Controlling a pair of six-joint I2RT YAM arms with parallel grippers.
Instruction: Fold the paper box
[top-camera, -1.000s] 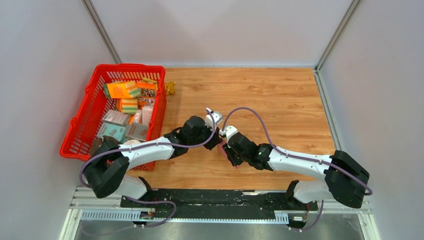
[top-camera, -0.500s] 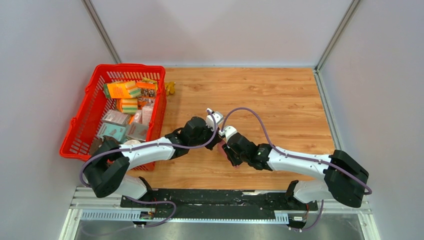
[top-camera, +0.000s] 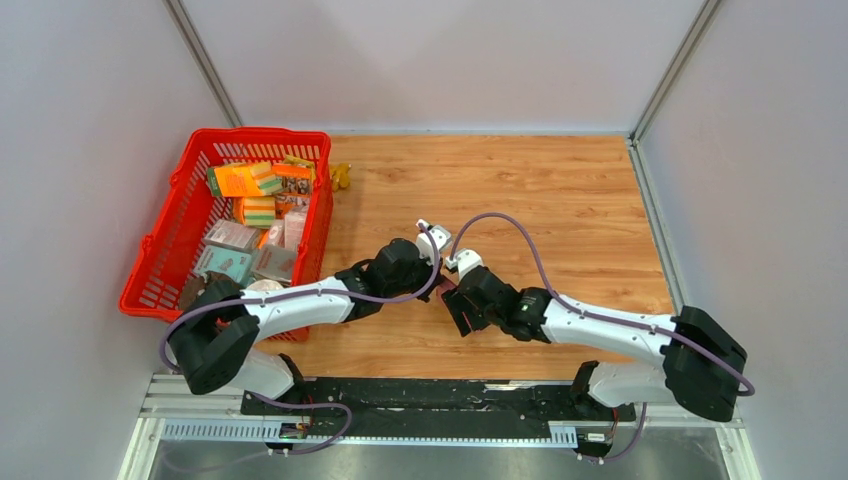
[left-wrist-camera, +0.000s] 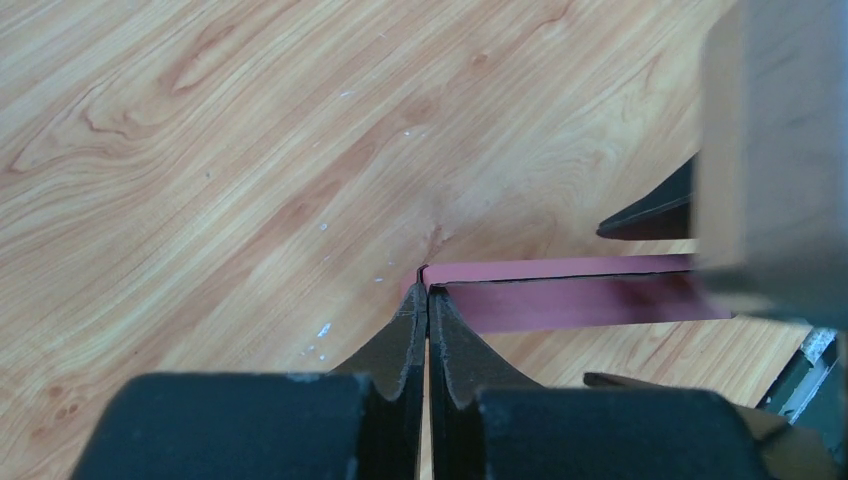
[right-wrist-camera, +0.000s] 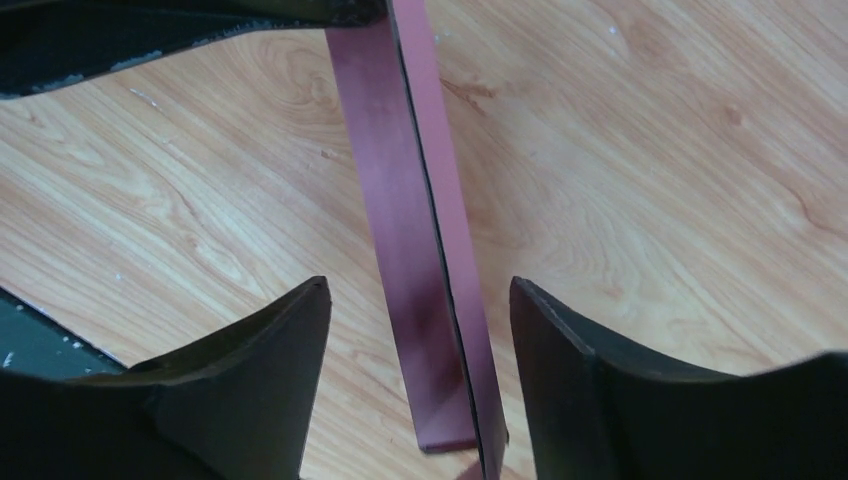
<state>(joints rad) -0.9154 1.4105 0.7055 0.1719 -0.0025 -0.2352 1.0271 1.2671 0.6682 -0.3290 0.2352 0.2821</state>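
The paper box (left-wrist-camera: 570, 295) is thin pink card seen edge-on: two flat layers lying close together with a dark seam between them. It sits between the two wrists over the near middle of the wooden table (top-camera: 560, 200). In the right wrist view it runs as a long narrow band from top to bottom, with its lower end cut square. Whether that end touches the wood cannot be told.

At the left of the table stands a red plastic basket (top-camera: 150, 272). It holds a jumble of printed packages, with orange ones (top-camera: 240, 180) toward the far end and grey ones (top-camera: 230, 236) nearer. A small yellow object (top-camera: 342, 176) lies on the table just beside the basket's far right corner.

The left arm (top-camera: 300, 298) stretches low from its base, forward and to the right, with its wrist near the table's middle. The left gripper (left-wrist-camera: 427, 295) has its fingers pressed together, pinching one end of the pink card. The right arm (top-camera: 600, 320) reaches low and leftward until its wrist meets the other. The right gripper (right-wrist-camera: 418, 290) has its fingers spread wide on either side of the band, neither one visibly touching it. A purple cable (top-camera: 500, 220) arcs above the wrists.
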